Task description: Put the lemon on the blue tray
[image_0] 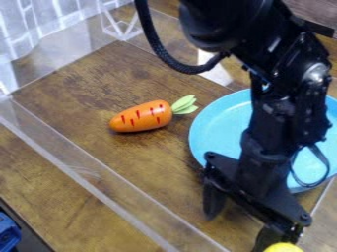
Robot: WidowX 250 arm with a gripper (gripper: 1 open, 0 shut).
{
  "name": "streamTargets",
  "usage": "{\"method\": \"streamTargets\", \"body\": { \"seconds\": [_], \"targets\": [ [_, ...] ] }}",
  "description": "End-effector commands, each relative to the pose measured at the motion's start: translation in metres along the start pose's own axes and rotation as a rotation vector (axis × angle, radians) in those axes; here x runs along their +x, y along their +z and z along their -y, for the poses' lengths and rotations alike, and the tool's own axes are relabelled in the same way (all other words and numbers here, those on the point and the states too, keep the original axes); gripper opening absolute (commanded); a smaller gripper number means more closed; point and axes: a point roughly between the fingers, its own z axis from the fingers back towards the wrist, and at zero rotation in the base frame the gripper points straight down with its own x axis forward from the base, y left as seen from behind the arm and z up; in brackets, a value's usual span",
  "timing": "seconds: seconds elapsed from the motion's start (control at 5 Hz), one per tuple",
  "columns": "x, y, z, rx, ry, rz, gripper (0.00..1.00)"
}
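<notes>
Lemon (279, 248) at bottom edge, barely visible, on the wooden table (93, 89), not yet grasped. Gripper (251, 209) poised over it, jaws spread wide, empty. Pick and transfer remain. Blue tray (218, 123) just behind, bare. Carrot (142, 117) left, clear of path.

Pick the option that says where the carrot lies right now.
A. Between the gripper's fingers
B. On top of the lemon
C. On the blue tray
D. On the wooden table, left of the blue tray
D: the carrot lies on the wooden table, its green leaves pointing at the blue tray but outside the rim, well apart from the gripper.
</notes>
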Motion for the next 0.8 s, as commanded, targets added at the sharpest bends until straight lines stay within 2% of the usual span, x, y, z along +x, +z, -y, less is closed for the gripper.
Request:
{"method": "streamTargets", "body": {
  "seconds": [0.0, 0.2, 0.6],
  "targets": [
    [0.012, 0.016, 0.007, -0.019, -0.034, 0.048, 1.00],
    [0.018, 0.017, 0.009, -0.021, -0.056, 0.044, 1.00],
    [0.026, 0.006, 0.022, -0.020, -0.009, 0.036, 1.00]
  ]
}}
